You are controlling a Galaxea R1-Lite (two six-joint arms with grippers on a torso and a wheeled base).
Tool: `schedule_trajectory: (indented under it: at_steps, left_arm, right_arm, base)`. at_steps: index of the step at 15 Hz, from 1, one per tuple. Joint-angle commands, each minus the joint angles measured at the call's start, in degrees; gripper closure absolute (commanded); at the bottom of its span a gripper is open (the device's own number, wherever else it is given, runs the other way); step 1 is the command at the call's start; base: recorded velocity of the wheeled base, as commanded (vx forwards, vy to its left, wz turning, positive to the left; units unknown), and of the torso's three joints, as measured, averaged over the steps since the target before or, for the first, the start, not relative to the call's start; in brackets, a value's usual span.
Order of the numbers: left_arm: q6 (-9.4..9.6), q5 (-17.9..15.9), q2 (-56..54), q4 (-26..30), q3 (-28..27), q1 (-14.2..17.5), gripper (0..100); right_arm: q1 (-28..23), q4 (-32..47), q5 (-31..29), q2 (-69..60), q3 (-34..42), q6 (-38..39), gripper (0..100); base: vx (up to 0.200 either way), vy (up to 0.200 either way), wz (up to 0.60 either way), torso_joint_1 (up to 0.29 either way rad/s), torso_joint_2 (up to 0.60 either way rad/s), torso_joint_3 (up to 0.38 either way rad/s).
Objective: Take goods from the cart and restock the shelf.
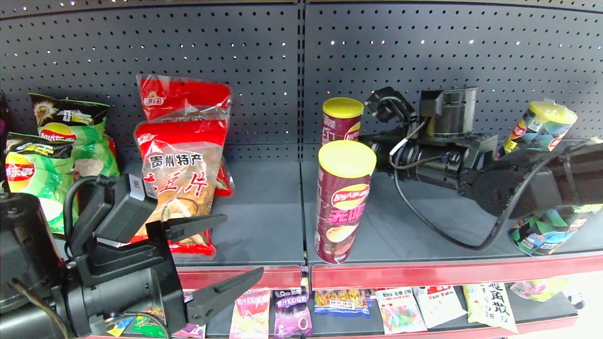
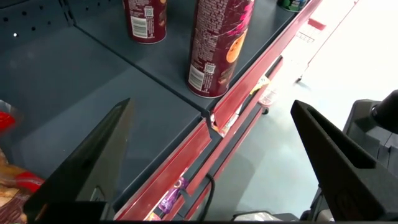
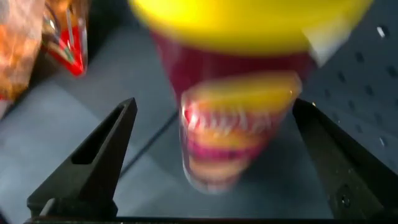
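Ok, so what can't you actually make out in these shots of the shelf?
Head view: rear can, lower half hidden by the front can.
Head view: patterned cans at the right, crossed by the right arm; how many is unclear.
Head view: green chip bags, cut off at the left edge and partly behind the left arm.
Left wrist view: front can's top, cut off by the edge.
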Motion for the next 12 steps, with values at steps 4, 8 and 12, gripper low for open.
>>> schedule_trajectory:
  at_steps: [4, 8, 12]
  left_arm:
    - [0.21, -0.2, 3.1, -0.1, -0.2, 0.0, 0]
    - [0.39, -0.1, 5.6, -0.3, -1.8, 0.0, 0]
    - [1.88, 0.6, 7.6, -0.1, -1.9, 0.0, 0]
  right_arm:
    - [-0.3, -0.1, -4.3, -9.1, 9.3, -0.1, 0]
    - [0.1, -0.1, -5.6, -18.2, 21.1, -0.1, 0]
    - [2.3, 0.0, -5.6, -31.0, 33.8, -0.1, 0]
  base:
    - [0.0, 0.0, 0.0, 0.0, 0.0, 0.0]
    - [0.0, 0.0, 0.0, 0.0, 0.0, 0.0]
    - [0.0, 0.0, 0.0, 0.0, 0.0, 0.0]
